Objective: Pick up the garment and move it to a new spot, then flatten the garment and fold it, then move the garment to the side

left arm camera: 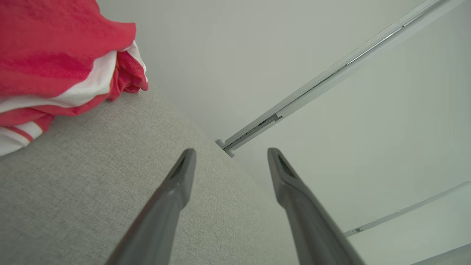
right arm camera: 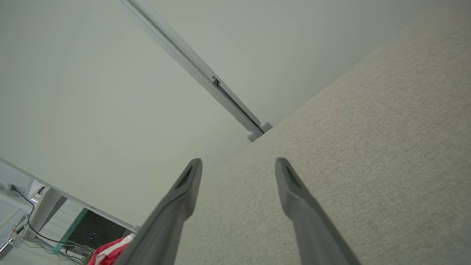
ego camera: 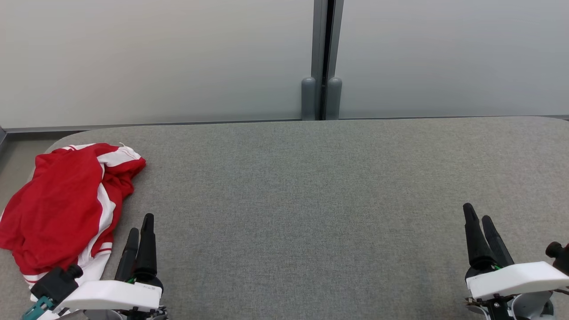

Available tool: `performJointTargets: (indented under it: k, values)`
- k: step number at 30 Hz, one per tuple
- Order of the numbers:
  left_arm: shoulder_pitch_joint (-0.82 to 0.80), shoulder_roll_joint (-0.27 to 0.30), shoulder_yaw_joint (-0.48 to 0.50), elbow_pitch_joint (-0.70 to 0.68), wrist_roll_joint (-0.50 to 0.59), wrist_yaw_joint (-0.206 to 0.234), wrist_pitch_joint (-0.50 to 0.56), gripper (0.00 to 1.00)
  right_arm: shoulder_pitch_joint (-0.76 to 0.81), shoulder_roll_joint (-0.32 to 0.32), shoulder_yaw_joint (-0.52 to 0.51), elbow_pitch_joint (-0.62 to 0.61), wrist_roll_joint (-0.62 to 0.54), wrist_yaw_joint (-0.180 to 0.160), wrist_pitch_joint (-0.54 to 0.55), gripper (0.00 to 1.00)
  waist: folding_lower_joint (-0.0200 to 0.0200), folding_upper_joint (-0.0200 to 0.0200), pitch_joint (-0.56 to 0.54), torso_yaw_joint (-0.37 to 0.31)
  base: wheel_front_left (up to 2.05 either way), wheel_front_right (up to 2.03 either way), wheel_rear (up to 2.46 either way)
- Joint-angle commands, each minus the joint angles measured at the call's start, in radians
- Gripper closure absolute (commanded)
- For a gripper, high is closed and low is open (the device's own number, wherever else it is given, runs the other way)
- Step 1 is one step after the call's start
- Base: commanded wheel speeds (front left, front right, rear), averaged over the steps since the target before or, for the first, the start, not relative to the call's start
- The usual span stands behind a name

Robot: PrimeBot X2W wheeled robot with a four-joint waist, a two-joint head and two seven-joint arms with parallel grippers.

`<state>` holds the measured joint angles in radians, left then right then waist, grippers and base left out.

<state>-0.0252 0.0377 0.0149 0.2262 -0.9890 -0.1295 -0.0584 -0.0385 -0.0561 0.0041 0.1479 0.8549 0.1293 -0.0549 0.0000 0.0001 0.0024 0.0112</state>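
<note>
Overhead, the red garment (ego camera: 66, 209) lies bunched, unlifted, at the left end of the table (ego camera: 311, 200); by wrist views, the left gripper (left arm camera: 231, 151) gapes empty near that end and the right gripper (right arm camera: 238, 160) likewise at the table's right, so pickup likely needs a leftward reach.

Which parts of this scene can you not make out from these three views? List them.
Head view: the garment's own folds hide its shape; the left gripper's wrist covers its near corner.
Left wrist view: top and left edges cut it off.
Right wrist view: the right gripper's finger and the bottom edge hide most of it.
</note>
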Motion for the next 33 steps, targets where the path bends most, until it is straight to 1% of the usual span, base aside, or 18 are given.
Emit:
performJointTargets:
  k: [1, 8, 9, 20, 33]
  values:
    - [-0.008, 0.008, -0.003, -0.02, 0.047, -0.001, -0.012, 0.0, -0.005, -0.011, 0.003, -0.021, -0.045, 0.002, -0.015, 0.0, 0.0, -0.0001, 0.0, 0.0, 0.0, 0.0, 0.0]
    - [0.001, 0.009, -0.016, -0.032, 0.154, -0.001, -0.035, 0.0, 0.002, -0.011, 0.01, -0.031, -0.141, 0.002, -0.039, 0.0, 0.0, -0.0001, 0.001, 0.001, 0.0, 0.0, 0.0]
    - [0.001, 0.009, -0.016, -0.032, 0.154, -0.001, -0.035, 0.0, 0.002, -0.011, 0.01, -0.031, -0.141, 0.002, -0.039, 0.0, 0.0, -0.0001, 0.001, 0.001, 0.0, 0.0, 0.0]
    - [0.008, 0.026, -0.044, -0.036, 0.3, -0.001, -0.068, 0.0, 0.014, -0.009, 0.011, -0.038, -0.282, 0.002, -0.072, 0.0, 0.0, -0.0001, 0.002, 0.003, 0.0, 0.0, 0.0]
    - [0.021, 0.032, -0.035, -0.048, 0.459, -0.001, -0.103, 0.0, 0.027, -0.01, 0.013, -0.047, -0.433, 0.002, -0.107, 0.0, 0.0, -0.0001, 0.004, 0.009, 0.0, 0.0, 0.0]
